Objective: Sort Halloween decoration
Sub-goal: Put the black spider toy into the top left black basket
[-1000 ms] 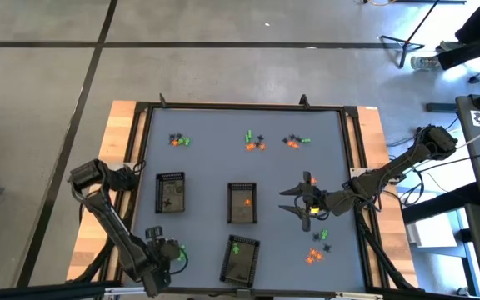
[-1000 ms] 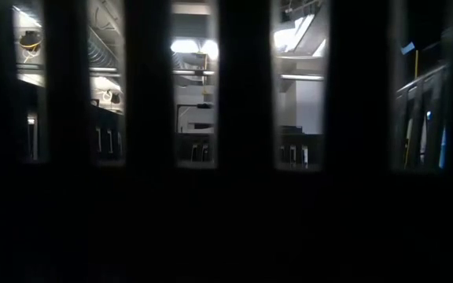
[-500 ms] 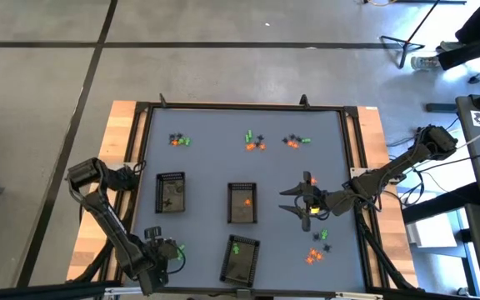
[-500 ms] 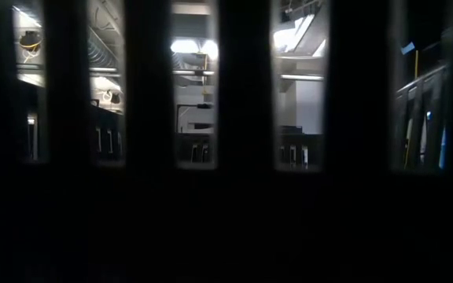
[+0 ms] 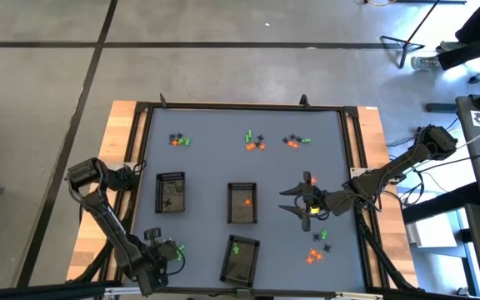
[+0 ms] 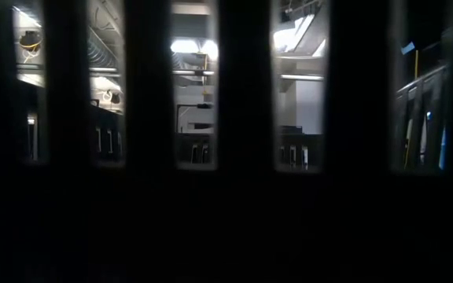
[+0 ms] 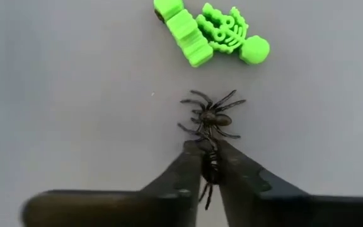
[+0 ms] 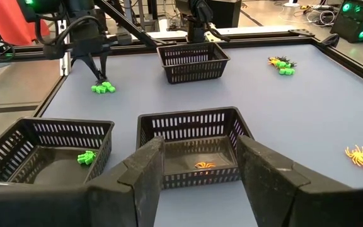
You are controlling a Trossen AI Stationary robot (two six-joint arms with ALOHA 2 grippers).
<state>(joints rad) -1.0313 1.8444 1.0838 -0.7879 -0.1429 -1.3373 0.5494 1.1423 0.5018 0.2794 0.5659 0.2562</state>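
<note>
The Halloween decoration lies in small clusters of orange, green and black trinkets on the grey table: three at the far side (image 5: 254, 142) and one at the near right (image 5: 317, 250). At the near left my left gripper (image 5: 165, 255) points down, shut on a black piece (image 7: 213, 118) beside green pieces (image 7: 210, 30). My right gripper (image 5: 297, 204) hovers open right of the middle tray (image 5: 242, 202), its fingers wide apart (image 8: 200, 170) and empty. The low view shows nothing of the table. My left gripper pinches the black piece between its two fingertips, coming from above and pointing down. A separate, whole black spider shows just past the fingertips, on or just over the table; which, I cannot tell.
Three dark slotted trays stand on the table: one at the left (image 5: 170, 192), one in the middle, one near the front (image 5: 240, 258). The middle tray holds an orange piece (image 8: 201, 165), the front one a green piece (image 8: 86, 157). A raised frame (image 5: 144, 125) runs round the table.
</note>
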